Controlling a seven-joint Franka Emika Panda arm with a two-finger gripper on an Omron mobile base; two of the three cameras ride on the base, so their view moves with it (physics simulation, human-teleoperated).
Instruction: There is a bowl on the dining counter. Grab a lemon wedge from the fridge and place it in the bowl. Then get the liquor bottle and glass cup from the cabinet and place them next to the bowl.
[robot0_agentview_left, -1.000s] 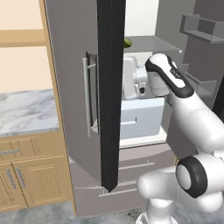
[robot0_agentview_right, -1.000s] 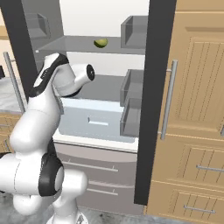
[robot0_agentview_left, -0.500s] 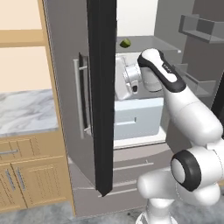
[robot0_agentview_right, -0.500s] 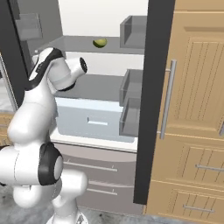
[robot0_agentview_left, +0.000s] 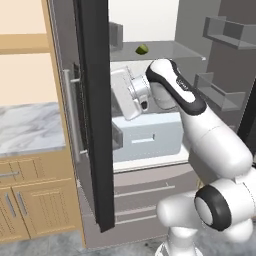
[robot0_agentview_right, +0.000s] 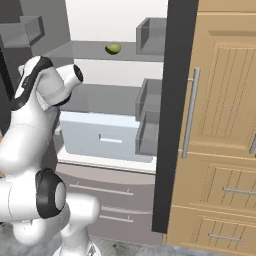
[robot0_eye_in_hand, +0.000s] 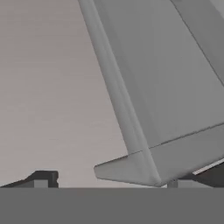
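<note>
A: While the left base view has the fridge (robot0_agentview_left: 150, 150) standing open, where is the gripper?

B: Its white hand sits inside the fridge, just behind the dark edge of the left door (robot0_agentview_left: 95, 115); the fingertips are hidden by that door, so the view itself does not show their spacing. The lemon wedge (robot0_agentview_left: 142, 49) lies on the glass shelf (robot0_agentview_left: 170, 52) above the hand and a little to its right, well apart from it. A pale drawer (robot0_agentview_left: 150, 137) sits below the hand. Far to the hand's left, outside the fridge, is a marble counter (robot0_agentview_left: 27, 127) over wooden doors.

A: And the right base view?

B: The arm's elbow and wrist (robot0_agentview_right: 50, 85) reach into the left side of the fridge. The lemon wedge (robot0_agentview_right: 113, 48) is on the shelf (robot0_agentview_right: 90, 50), above and to the right of the wrist, untouched. The drawer (robot0_agentview_right: 107, 137) is lower right of the arm, and the right door (robot0_agentview_right: 175, 115) with its bins stands further right, beside tan wooden panels (robot0_agentview_right: 225, 125).

A: The hand view?

B: The two dark fingertips (robot0_eye_in_hand: 43, 178) stand far apart at the bottom corners, the jaws wide with nothing between them. Ahead is a grey slanted bin (robot0_eye_in_hand: 166, 100) on the door, close above the right tip, with a plain grey wall (robot0_eye_in_hand: 48, 87) to the left.
</note>
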